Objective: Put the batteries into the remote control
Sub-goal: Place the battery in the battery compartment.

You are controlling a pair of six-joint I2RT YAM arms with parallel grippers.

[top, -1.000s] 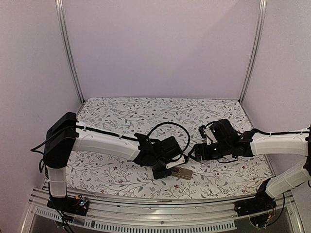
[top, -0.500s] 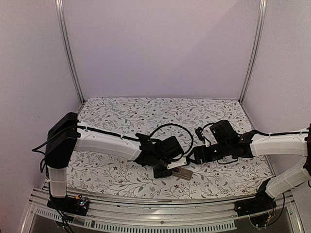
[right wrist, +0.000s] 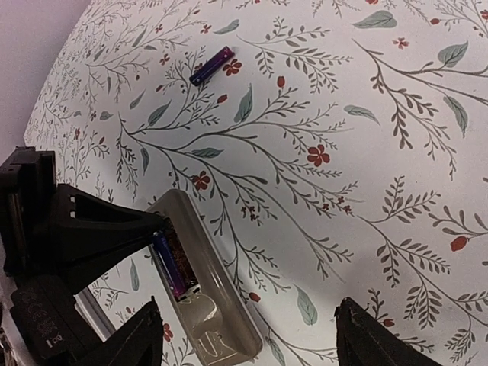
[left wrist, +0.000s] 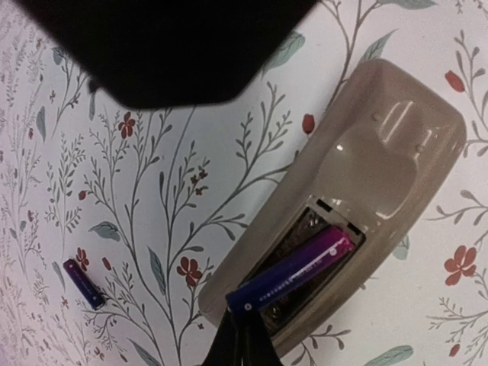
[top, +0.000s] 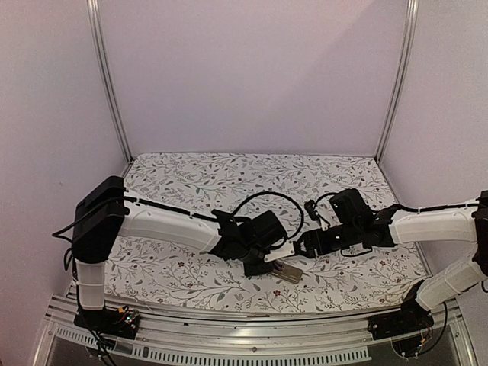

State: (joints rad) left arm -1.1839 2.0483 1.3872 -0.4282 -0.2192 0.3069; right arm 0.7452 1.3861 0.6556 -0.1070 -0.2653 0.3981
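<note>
Loose battery (left wrist: 84, 284): flat on the floral table (left wrist: 152, 191), left of the remote in the left wrist view, well apart from it. Nothing touches it.

Left gripper (left wrist: 240, 339): fingers (right wrist: 107, 229) drawn together to a narrow point, holding nothing, at the blue near end of the battery (left wrist: 293, 274). Its purple far end sits down in the open compartment and the blue end rides a little above the rim, so it lies tilted, not fully seated.

Remote (left wrist: 381, 152): grey-tan back up, flat on the table at centre front, between the two grippers. Cover off, compartment exposed; metal contacts show beside the battery.

Right gripper (top: 306, 248): just right of the remote, above the table. Fingers (right wrist: 141, 335) spread wide, holding and touching nothing.
</note>
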